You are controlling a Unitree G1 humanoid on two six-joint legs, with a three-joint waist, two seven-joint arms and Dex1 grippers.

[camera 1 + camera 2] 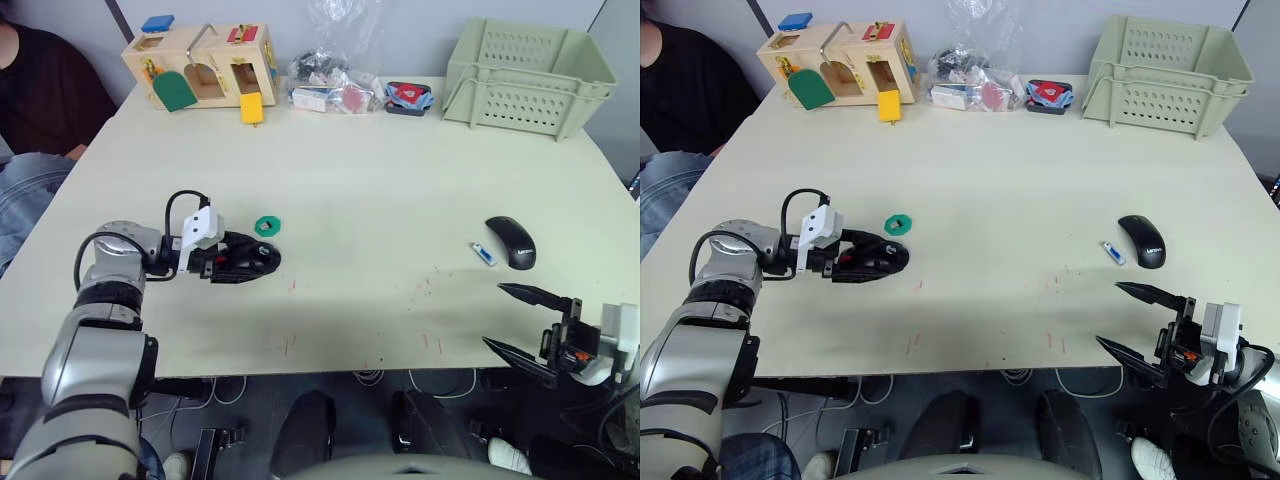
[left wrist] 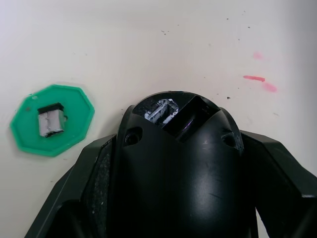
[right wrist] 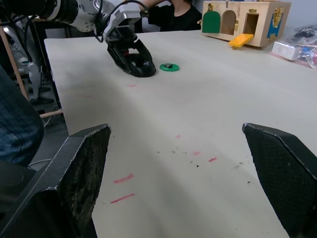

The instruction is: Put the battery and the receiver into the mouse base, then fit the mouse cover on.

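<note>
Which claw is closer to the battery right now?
Right. The right claw hangs open at the table's near edge, just short of the battery; the left claw grips the mouse base far across.

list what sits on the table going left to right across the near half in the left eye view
left claw closed around the mouse base → green disc holding the receiver → battery → mouse cover → right claw, open at the near edge

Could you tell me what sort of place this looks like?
Probably a robot test lab: a table with a wooden latch box, stacked crates and a dismantled mouse base laid out for practice.
</note>
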